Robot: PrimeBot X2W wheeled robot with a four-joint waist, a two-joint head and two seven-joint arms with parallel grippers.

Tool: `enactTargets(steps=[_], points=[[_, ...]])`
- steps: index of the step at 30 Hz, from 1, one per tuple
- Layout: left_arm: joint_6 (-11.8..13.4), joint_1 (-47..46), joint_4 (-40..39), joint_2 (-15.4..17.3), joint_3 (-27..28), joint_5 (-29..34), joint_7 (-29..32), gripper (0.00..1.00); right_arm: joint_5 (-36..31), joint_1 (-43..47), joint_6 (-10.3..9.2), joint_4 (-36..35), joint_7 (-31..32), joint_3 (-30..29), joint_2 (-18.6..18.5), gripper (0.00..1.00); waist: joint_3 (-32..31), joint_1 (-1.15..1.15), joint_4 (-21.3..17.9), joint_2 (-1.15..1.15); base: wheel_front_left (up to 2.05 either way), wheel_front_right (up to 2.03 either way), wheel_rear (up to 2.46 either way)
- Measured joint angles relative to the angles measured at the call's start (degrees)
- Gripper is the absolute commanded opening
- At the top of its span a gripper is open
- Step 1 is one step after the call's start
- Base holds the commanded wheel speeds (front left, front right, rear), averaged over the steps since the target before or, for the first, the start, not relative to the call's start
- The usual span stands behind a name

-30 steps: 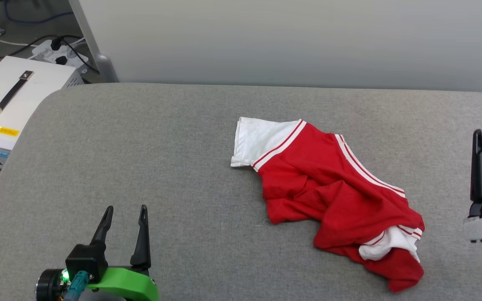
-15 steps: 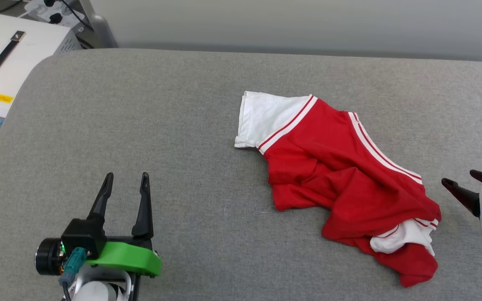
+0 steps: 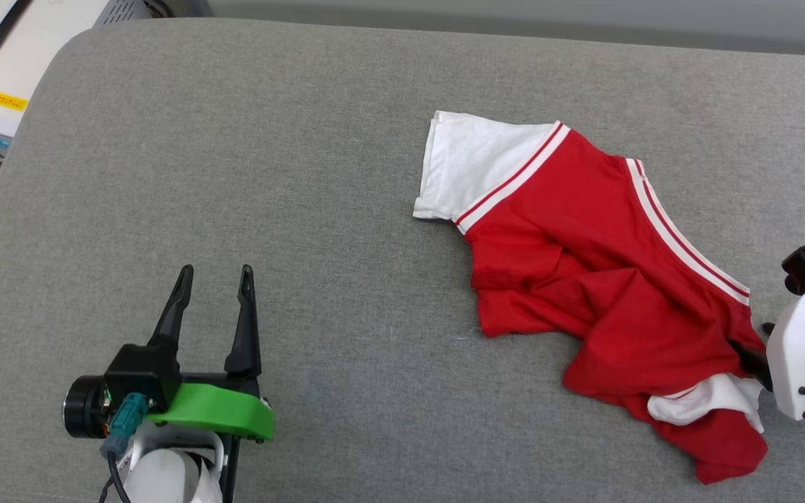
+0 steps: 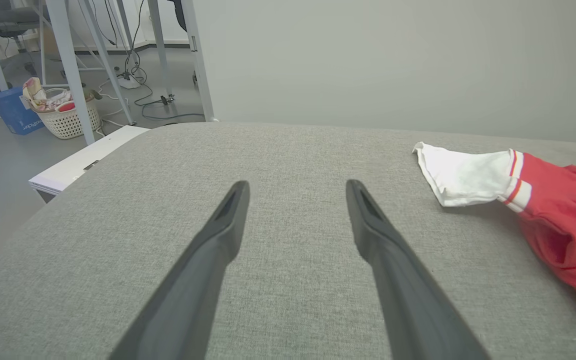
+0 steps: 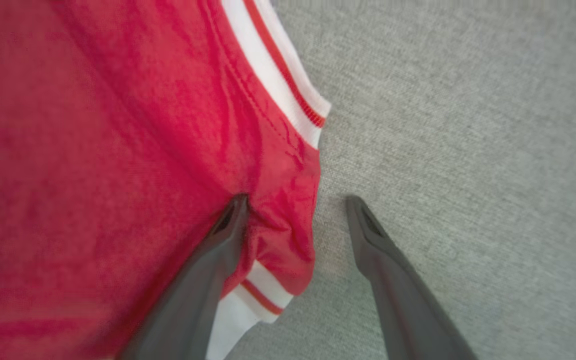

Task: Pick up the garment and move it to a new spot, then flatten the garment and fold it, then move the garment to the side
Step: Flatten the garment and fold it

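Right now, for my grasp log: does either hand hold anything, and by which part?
Nothing is held. The right hand stands open astride the garment's edge; the left hand is open, away from it.

Count of what is on view
One garment (image 3: 584, 279); two grippers, the left gripper (image 3: 216, 271) and the right gripper (image 5: 296, 198); one grey padded table (image 3: 305, 175); one white equipment case (image 3: 18, 70); one woven basket (image 4: 68, 120); one blue box (image 4: 15, 112)
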Motion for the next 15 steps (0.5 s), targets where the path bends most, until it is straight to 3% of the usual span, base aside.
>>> enactTargets(steps=[1, 2, 8, 15], points=[[0.1, 0.0, 0.1, 0.0, 0.1, -0.1, 0.0, 1.0, 0.0, 0.0, 0.0, 0.2, -1.7, 0.6, -0.1, 0.3, -0.1, 0.0, 0.0, 0.0, 0.0, 0.0, 0.0], [0.1, 0.0, 0.3, 0.0, 0.2, -0.2, 0.0, 1.0, 0.3, 0.0, 0.0, 0.3, -3.4, 1.1, -0.2, 0.0, -0.3, 0.0, 0.0, 0.0, 0.0, 0.0, 0.0], [0.2, 0.3, 0.6, 0.0, 0.4, -0.3, 0.0, 1.0, 2.4, 0.3, 0.08, -1.6, -12.1, 0.2, -0.6, 0.0, -2.5, 0.0, -0.7, 0.0, 0.0, 0.0, 0.0], [0.3, 1.4, -0.4, 0.0, 0.0, -0.4, 0.0, 1.0, 2.8, 3.1, 0.08, -9.8, -15.4, -9.3, -8.2, 0.0, -4.1, 0.0, -1.6, 0.0, 0.0, 0.0, 0.0]])
